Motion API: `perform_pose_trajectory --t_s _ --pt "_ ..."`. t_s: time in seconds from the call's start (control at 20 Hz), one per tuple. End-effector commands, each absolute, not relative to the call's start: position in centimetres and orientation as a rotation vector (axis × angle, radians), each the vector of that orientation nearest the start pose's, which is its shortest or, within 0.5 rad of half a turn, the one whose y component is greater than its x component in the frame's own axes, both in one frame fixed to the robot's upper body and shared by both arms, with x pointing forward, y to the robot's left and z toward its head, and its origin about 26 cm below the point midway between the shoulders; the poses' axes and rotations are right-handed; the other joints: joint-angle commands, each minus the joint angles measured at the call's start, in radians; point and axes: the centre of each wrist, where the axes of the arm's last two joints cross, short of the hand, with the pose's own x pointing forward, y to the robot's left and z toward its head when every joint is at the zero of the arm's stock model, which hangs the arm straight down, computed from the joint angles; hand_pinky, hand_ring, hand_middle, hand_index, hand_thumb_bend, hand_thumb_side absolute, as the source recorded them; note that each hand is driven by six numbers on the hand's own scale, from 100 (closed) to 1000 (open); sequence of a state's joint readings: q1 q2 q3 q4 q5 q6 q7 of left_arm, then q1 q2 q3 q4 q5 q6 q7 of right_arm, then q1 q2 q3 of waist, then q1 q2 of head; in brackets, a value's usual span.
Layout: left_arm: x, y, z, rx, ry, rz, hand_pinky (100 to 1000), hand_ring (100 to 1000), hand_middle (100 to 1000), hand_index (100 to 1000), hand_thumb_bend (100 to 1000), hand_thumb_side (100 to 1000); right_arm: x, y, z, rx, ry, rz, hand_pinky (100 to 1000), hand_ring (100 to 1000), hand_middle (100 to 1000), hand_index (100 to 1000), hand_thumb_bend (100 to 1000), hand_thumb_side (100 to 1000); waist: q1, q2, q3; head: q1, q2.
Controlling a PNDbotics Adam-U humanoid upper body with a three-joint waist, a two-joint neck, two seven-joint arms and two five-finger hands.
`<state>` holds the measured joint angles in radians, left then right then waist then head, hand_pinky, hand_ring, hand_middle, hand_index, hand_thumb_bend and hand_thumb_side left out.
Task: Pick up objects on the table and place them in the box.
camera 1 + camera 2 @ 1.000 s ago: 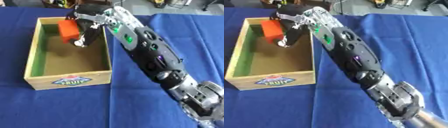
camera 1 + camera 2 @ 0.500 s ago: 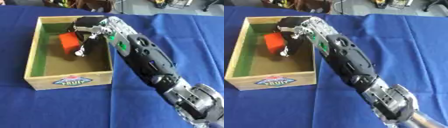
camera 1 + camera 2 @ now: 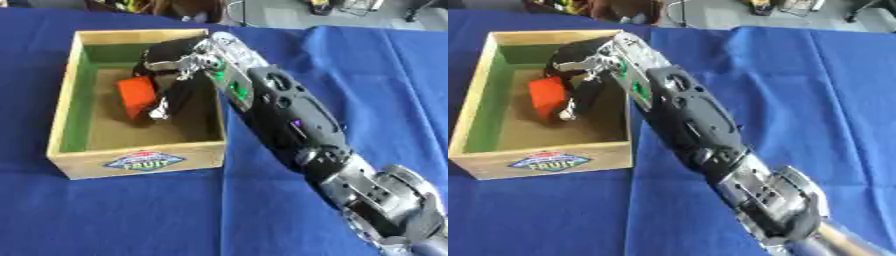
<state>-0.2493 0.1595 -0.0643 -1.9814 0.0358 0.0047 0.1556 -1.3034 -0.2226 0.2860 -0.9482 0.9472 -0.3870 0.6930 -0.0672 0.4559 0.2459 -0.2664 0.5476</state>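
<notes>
Box of wood, one only, sits in the left half of the frame on the blue cloth, its front bearing a "FRUIT" label. Your one visible arm crosses diagonally from the lower right corner to the upper middle, over the box's right wall. Your right hand reaches inside the box, fingers curled round the single orange block, which sits low in the box's middle; whether it touches the floor you cannot tell.

Looks like a lab/workshop: table w/ blue cloth, cables & gear on the floor behind.
</notes>
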Motion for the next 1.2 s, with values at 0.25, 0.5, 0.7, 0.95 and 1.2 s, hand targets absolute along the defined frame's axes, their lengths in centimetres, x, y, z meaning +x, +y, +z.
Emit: perform_pose_trajectory --t_s 0.25,0.5,0.7,0.95,1.2 --pt "29.4 22.4 17.3 0.032 -2.230 -0.095 627 905 821 725 100 1000 45.9 -9.7 35.2 1.123 1.974 -2.594 810 861 851 947 288 765 0.008 -0.028 -0.006 0.001 -0.006" --pt "29.4 22.5 17.2 0.033 -2.223 -0.093 625 905 821 725 100 1000 45.3 -10.1 35.9 1.168 2.056 -2.489 806 847 840 940 235 757 0.013 -0.033 -0.011 0.005 -0.006" --pt "29.3 22.6 17.0 0.041 -2.217 -0.084 624 905 821 725 100 1000 44.1 -11.3 37.3 1.158 2.179 -2.359 800 830 824 931 161 739 0.020 -0.037 -0.022 0.016 -0.001" --pt "29.2 22.8 16.8 0.050 -2.213 -0.069 624 905 821 724 100 999 41.0 -14.9 39.4 1.090 2.502 -2.069 775 764 752 875 100 690 0.031 -0.045 -0.045 0.039 0.003" --pt "29.3 23.0 16.8 0.069 -2.217 -0.050 625 905 821 723 100 999 36.4 -19.0 39.6 1.034 2.872 -1.658 758 729 706 826 100 652 0.045 -0.051 -0.072 0.074 0.009"
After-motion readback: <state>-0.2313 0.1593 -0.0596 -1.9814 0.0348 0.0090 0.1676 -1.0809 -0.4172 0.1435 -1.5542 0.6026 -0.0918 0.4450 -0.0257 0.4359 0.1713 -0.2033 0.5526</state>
